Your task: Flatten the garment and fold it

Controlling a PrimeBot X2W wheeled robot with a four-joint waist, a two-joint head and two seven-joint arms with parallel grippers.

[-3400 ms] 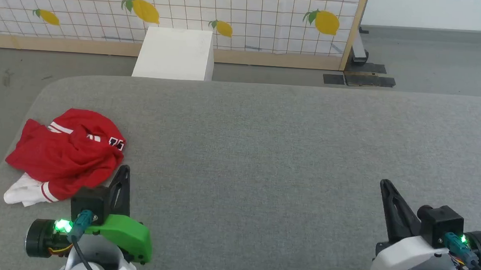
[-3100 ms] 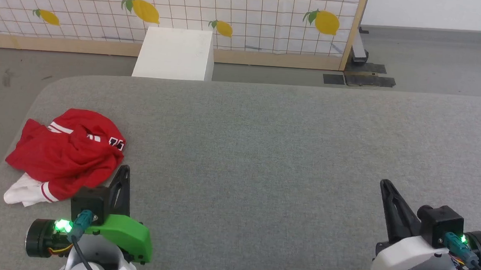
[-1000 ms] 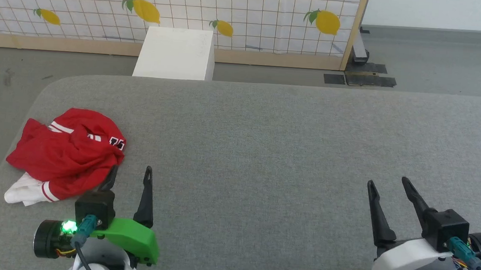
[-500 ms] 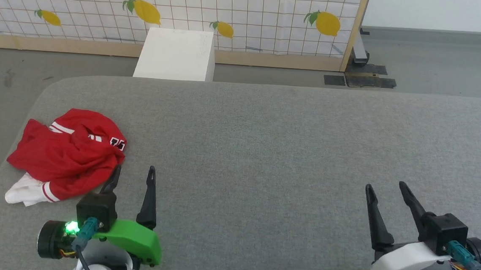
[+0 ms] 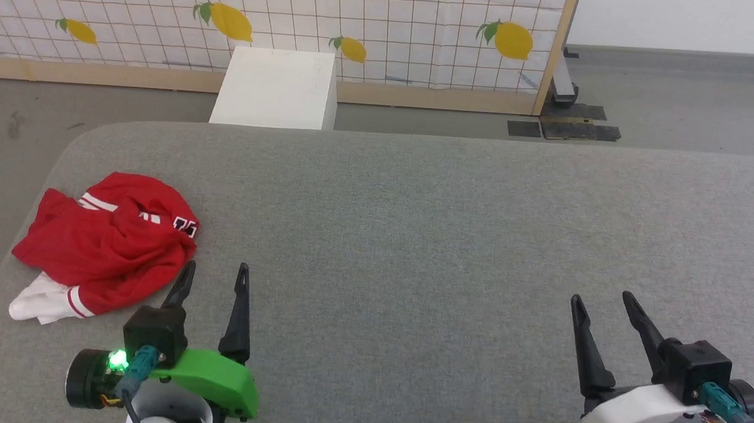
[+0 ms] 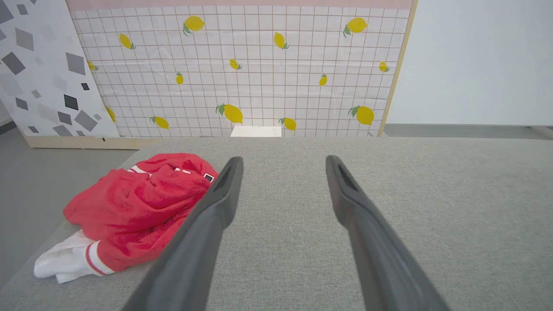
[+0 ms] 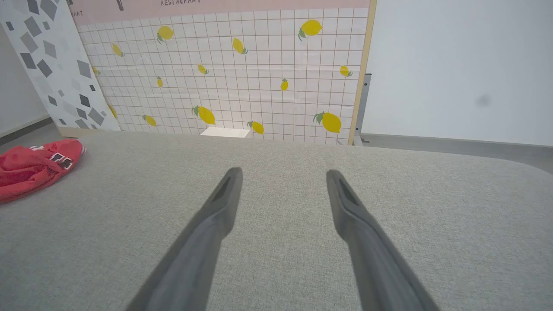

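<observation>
- Garment point(image 5: 106, 245), a red jersey, lies bunched in a heap at the far left of the grey padded table point(image 5: 416, 227), close to its left edge, as I watch from my head camera.
- One white sleeve point(image 5: 35, 300) with a red-and-white striped cuff point(image 5: 77, 301) spills from the heap's near-left side. A scrap of black-and-white lettering point(image 5: 185, 226) shows on its right.
- My left gripper point(image 5: 216, 266) hovers just beside the heap's near-right edge, fingers spread wide and holding nothing. Its left finger does not touch the cloth.
- My right gripper point(image 5: 600, 297) sits well apart at the near right over bare table, fingers equally wide and empty.
- I judge the jersey light, soft and limp. It should sag from any single hold and keep no shape of its own.
- The smooth knit may slip out of a thin pinch, and the table's coarse cover will likely drag on it, so I would lift it, not slide it.
- My best hold looks like the striped cuff, where the trim is doubled and thicker, or the raised fold nearest my left gripper.
- Shoulders and hem are buried in the heap, so I cannot pick those corners yet.
- Flattening has not begun, and no fold has been made.
</observation>
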